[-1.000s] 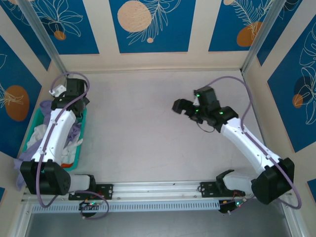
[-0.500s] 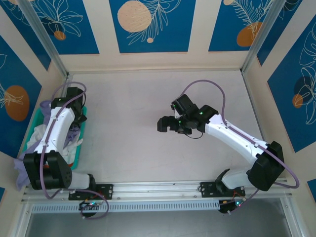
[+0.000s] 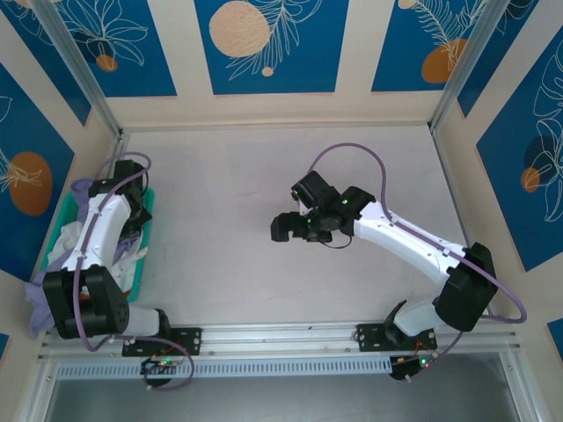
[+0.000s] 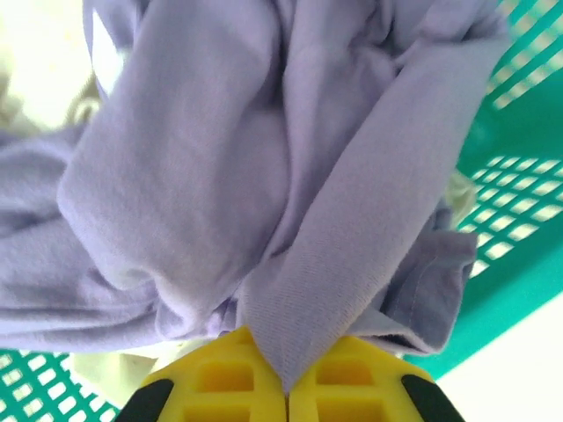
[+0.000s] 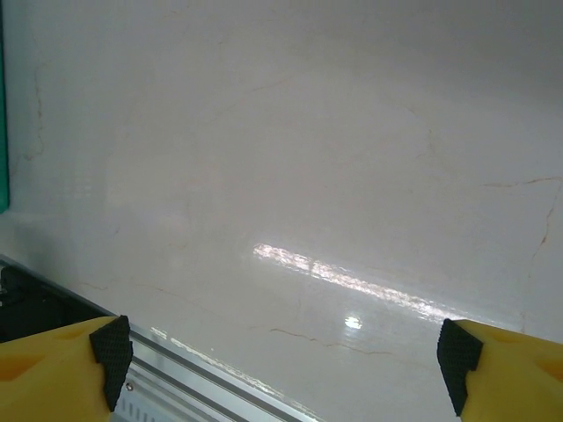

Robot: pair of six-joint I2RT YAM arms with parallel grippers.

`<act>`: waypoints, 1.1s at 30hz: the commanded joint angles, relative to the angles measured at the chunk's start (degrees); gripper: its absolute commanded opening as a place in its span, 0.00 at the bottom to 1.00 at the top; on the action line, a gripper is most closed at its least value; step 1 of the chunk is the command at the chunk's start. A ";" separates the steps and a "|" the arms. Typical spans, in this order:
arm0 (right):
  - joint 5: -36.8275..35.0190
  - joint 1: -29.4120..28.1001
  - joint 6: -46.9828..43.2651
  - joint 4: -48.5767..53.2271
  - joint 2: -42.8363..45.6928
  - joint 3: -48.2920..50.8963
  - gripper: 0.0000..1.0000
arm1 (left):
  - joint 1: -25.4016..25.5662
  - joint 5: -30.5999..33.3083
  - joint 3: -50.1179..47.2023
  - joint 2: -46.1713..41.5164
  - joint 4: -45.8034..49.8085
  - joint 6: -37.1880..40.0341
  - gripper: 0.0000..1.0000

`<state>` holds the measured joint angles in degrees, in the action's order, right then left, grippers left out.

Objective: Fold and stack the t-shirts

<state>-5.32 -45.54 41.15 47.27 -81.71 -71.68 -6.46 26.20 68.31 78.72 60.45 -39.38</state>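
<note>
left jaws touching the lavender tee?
Touching. Left wrist view: the left gripper has its jaws shut on a fold of the lavender t-shirt.

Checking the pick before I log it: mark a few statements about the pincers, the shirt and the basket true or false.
1. The left pincer is shut on the lavender t-shirt. True.
2. The right pincer grips fabric. False: it is open with nothing between its fingers, over the bare table.
3. The lavender t-shirt lies spread flat on the table. False: it is bunched up in the teal basket.
4. The teal basket sits at the left side of the table. True.
</note>
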 commanded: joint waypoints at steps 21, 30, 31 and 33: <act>-12.98 -0.34 1.60 6.86 0.58 -12.89 0.91 | 36.13 -8.47 70.91 17.32 -0.97 17.91 0.00; -21.23 0.39 5.59 9.55 3.16 -13.92 0.91 | 44.10 -17.07 84.01 26.98 -14.41 13.96 0.00; -22.19 0.89 6.52 10.36 3.64 -13.73 0.91 | 44.01 -16.97 83.67 28.38 -12.71 12.76 0.00; -23.04 2.27 8.38 11.54 5.15 -12.53 0.91 | 43.75 -17.97 83.87 31.59 -8.40 11.06 0.29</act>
<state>-24.05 -44.77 45.82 55.44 -80.03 -84.38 37.80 10.92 153.01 106.69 51.42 -24.77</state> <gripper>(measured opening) 0.913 0.122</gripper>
